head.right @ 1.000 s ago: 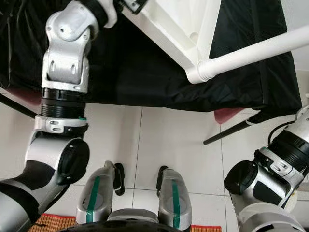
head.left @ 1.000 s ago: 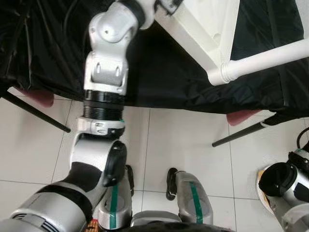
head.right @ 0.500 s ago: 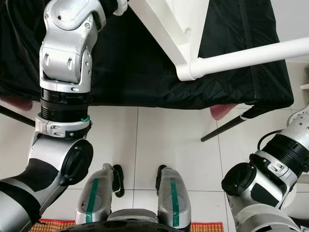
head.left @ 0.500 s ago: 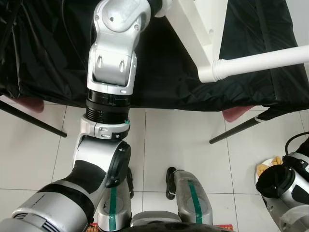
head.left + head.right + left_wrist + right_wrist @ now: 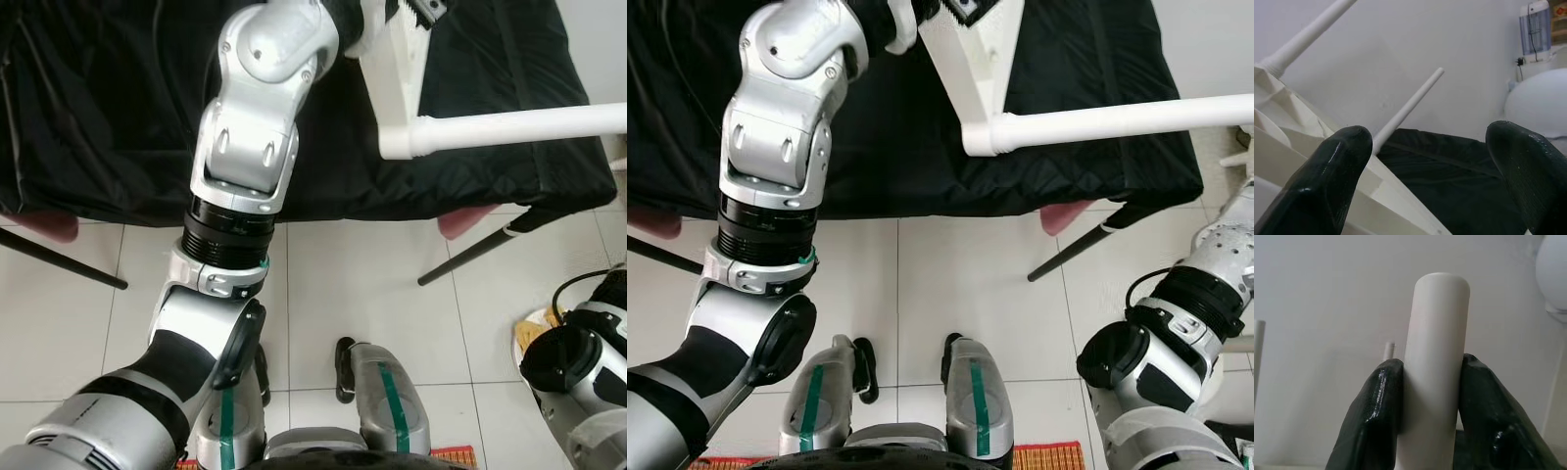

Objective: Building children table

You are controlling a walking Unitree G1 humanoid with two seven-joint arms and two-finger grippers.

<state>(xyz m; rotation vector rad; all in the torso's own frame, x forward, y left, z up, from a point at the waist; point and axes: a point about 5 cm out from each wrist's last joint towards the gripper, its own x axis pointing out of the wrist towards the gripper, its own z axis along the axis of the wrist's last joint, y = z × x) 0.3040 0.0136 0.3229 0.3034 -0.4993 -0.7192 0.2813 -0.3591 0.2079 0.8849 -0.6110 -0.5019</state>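
Over the last second, white table frame (image 5: 972, 59) swung round on the black-draped worktop (image 5: 1087, 147), its attached white leg (image 5: 1097, 122) now near level, reaching toward the robot's right; judged mid-assembly, with frame being turned for the next leg. Left claw (image 5: 1430, 161) spread wide beside the frame's ribbed underside; right claw (image 5: 1432, 396) clamped on the far end of a white leg, fingers (image 5: 1376, 406) pressed to both sides. Pale tiled floor (image 5: 950, 284) below, plain white wall (image 5: 1400, 44) behind.
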